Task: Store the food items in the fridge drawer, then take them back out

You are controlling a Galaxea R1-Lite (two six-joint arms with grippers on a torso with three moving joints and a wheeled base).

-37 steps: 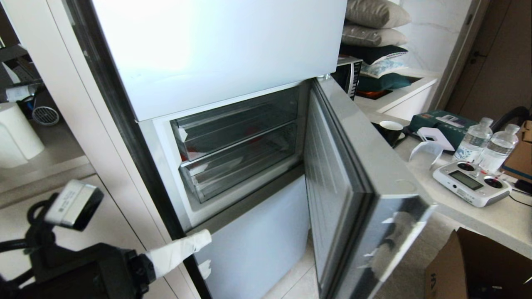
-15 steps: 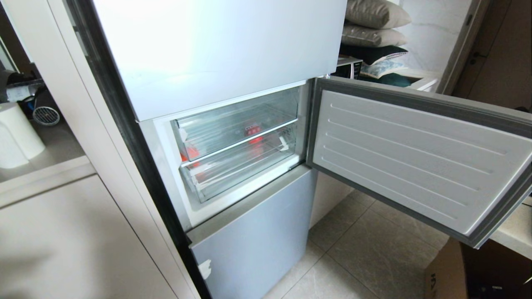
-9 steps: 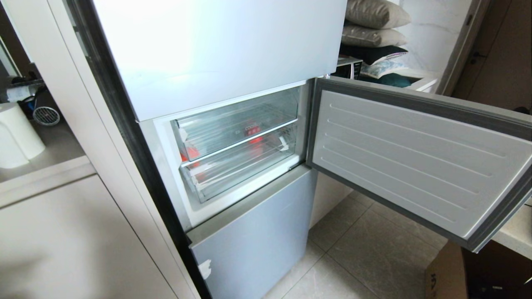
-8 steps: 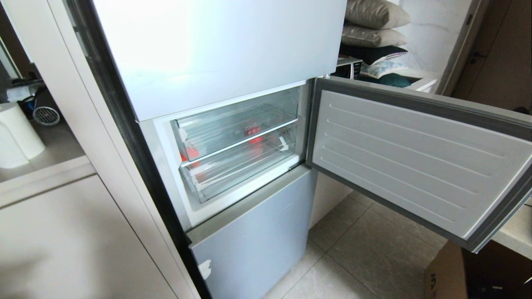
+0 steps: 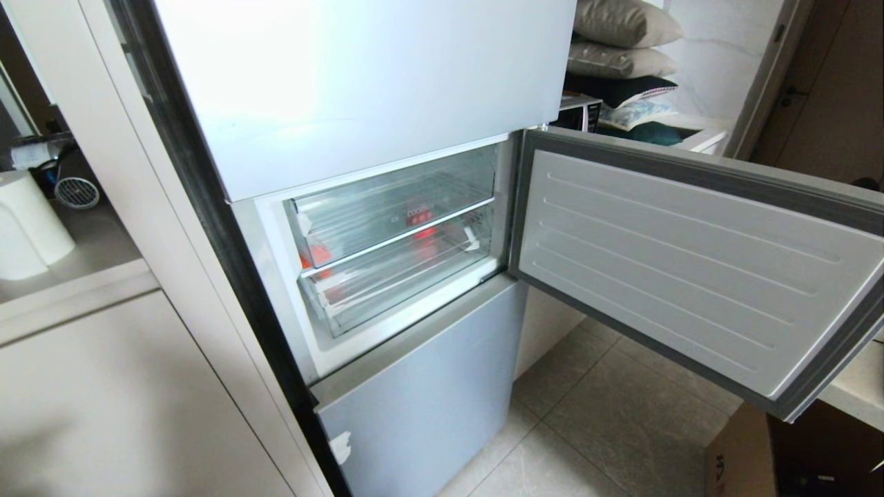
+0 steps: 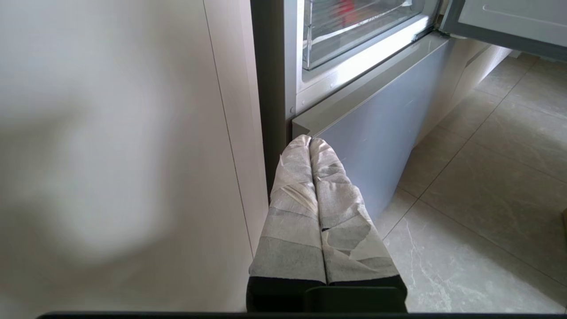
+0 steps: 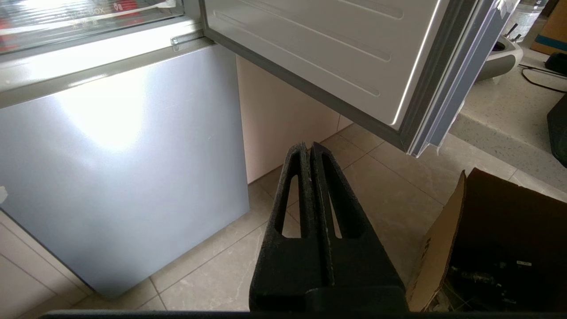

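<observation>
The fridge's middle compartment stands open with two clear drawers stacked inside, upper (image 5: 394,200) and lower (image 5: 404,283), both pushed in. I cannot tell which one is the fridge drawer of the task. An orange-red patch (image 5: 314,252) shows through the plastic at the left and another red patch (image 5: 425,233) near the middle. They look like the food items, but their shapes are blurred. My left gripper (image 6: 310,140), wrapped in pale tape, is shut and empty, low by the corner of the bottom fridge door. My right gripper (image 7: 308,145), black, is shut and empty over the floor tiles. Neither gripper shows in the head view.
The compartment door (image 5: 690,269) is swung wide to the right, above the right gripper. A cardboard box (image 7: 487,248) stands on the floor at the right, below a counter edge (image 5: 853,386). A beige cabinet (image 5: 103,400) flanks the fridge on the left.
The compartment door has swung from half open to wide open, and the drawers now look lit. My left arm has dropped out of the head view's lower left. The right arm stays still.
</observation>
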